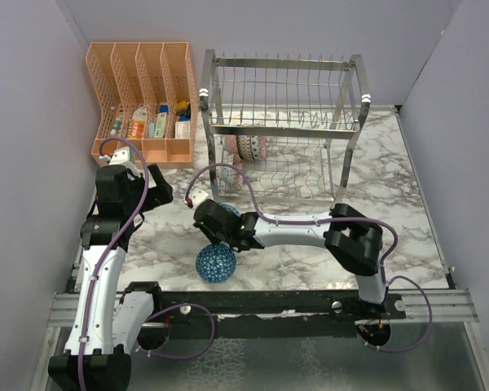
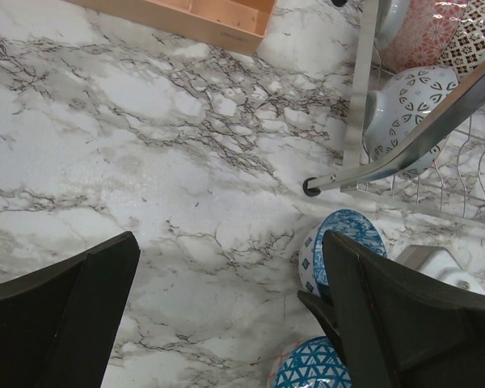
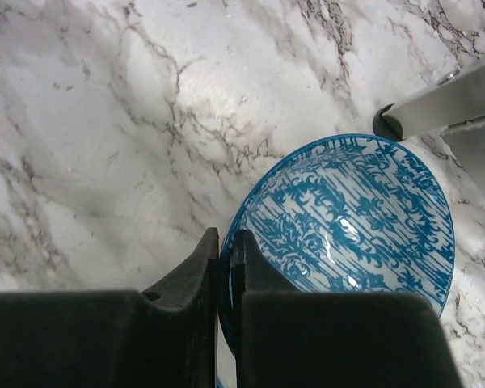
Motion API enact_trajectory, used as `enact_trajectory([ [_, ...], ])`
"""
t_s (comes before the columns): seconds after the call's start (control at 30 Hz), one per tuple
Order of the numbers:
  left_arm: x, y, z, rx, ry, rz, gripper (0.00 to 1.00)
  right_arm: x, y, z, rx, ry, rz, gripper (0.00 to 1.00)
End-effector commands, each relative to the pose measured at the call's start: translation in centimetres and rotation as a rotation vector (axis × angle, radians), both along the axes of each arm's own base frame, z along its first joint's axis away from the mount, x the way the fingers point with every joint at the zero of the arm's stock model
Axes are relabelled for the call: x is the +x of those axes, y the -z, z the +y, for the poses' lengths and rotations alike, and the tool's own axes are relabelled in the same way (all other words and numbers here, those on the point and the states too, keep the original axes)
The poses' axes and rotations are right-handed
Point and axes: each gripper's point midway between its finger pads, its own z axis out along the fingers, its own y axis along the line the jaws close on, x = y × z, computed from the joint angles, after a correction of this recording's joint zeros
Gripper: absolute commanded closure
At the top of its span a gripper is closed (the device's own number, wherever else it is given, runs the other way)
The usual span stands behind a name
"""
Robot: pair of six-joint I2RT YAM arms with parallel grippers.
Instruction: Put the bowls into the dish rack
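Blue bowl (image 3: 347,226), damask-style print inside, sat at the front left foot of the dish rack (image 1: 281,122), its rim just beside the black foot cap. Right fingers (image 3: 255,279) were pinched narrow on its near rim, one inside the bowl and one outside. Could not tell whether the bowl rested on the worktop (image 1: 391,179) or was raised off it.

Second blue bowl (image 1: 216,263), lattice print, stood free on the worktop nearer the arm bases, close to the first bowl and with nothing gripping it.

Three bowls stood on edge in the lower tier at the left end of the rack: dark-and-white bowl (image 2: 412,105) nearest the front, pink-red bowl (image 2: 424,32) behind it, and a brown-patterned bowl (image 2: 481,32) partly cut off by the frame edge.

Left fingers (image 2: 372,299) were spread wide with nothing between them, over bare marble to the left of the rack and apart from both blue bowls.

Orange mesh organizer (image 1: 143,98) stood at the back left, just beside the rack, with small packets in its slots.
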Motion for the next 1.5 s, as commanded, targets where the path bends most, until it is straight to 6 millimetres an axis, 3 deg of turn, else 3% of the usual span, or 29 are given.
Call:
enact_trajectory([
  [0.0,0.2,-0.5,0.4,0.011,-0.014,-0.029,0.01,-1.9,-6.9,0.5,0.171,-0.072,-0.013,0.99],
  [0.17,0.2,-0.6,0.3,0.01,-0.015,-0.031,0.01,-4.5,-11.6,0.0,0.32,-0.174,0.018,0.99],
  [0.27,0.2,-0.6,0.3,0.006,-0.015,-0.029,0.01,-5.5,-13.3,-0.6,0.4,-0.215,0.046,0.99],
  [0.67,0.4,-1.2,0.1,0.003,-0.004,-0.038,0.01,-5.8,-16.2,-5.8,0.805,-0.408,0.373,0.99],
  [0.77,0.5,-1.1,0.1,0.001,-0.004,-0.037,0.01,-6.0,-16.0,-6.5,0.843,-0.431,0.418,0.99],
  [0.93,0.4,-0.8,0.1,0.002,-0.004,-0.032,0.01,-4.6,-16.2,-7.8,0.905,-0.382,0.448,0.99],
  [1.13,0.5,-1.0,0.2,0.004,-0.008,-0.034,0.01,-1.1,-16.1,-9.7,1.01,-0.297,0.495,0.99],
  [1.47,0.4,-1.1,0.4,0.016,-0.013,-0.031,0.01,4.0,-16.8,-11.0,1.134,-0.233,0.562,0.99],
])
